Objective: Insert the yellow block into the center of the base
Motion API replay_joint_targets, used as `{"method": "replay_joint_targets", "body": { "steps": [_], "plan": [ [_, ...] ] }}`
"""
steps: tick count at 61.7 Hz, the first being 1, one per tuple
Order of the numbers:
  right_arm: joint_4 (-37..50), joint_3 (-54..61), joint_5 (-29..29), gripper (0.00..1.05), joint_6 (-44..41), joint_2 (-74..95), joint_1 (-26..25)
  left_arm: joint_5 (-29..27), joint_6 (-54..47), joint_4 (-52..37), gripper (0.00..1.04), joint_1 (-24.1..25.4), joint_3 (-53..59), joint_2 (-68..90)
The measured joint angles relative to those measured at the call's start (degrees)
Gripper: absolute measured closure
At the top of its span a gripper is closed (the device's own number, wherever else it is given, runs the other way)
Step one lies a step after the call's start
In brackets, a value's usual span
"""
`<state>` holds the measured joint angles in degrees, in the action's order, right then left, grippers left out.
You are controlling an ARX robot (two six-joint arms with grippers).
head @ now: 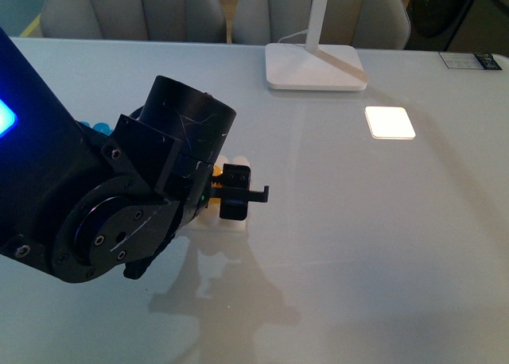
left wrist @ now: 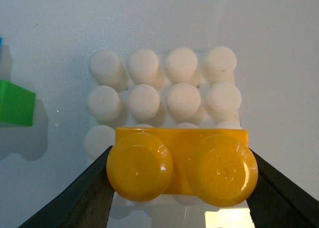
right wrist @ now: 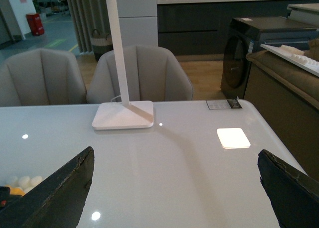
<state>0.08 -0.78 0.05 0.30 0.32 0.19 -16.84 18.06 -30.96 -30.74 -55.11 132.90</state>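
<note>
Front view: the left arm fills the near-left part of the shot. The left jaws reach out over the base, which sits on the tabletop in its left half, well in from every edge. Only a sliver of the yellow block peeks out behind the black hardware. A bit of the blue brick shows past the arm, toward the left edge. The lamp foot stands near the far edge, with a bright light patch closer to the far-right corner.

Left wrist view: much clearer. The left jaws are clamped on the yellow block, one dark finger on each short end, both studs facing the camera. The block hangs level over the base and covers part of its studs, while two full rows of four are in the open. Whether the block is actually touching those studs, can't tell from here. The green brick lies on the tabletop beside the base, apart from it.

Right wrist view: the right jaws are spread wide with nothing between them, up above the tabletop. The lamp foot and light patch lie beyond. At the frame's edge a few studs of the base show, with a scrap of the yellow block touching them.
</note>
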Motion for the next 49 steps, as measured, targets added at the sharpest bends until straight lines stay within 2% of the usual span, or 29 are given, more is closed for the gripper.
{"method": "replay_joint_targets", "body": {
  "steps": [49],
  "plan": [
    [0.00, 0.00, 0.00, 0.09, 0.00, 0.00, 0.02, -2.32, -0.68, 2.16, 0.41, 0.04, -1.53, 1.46]
  ]
}}
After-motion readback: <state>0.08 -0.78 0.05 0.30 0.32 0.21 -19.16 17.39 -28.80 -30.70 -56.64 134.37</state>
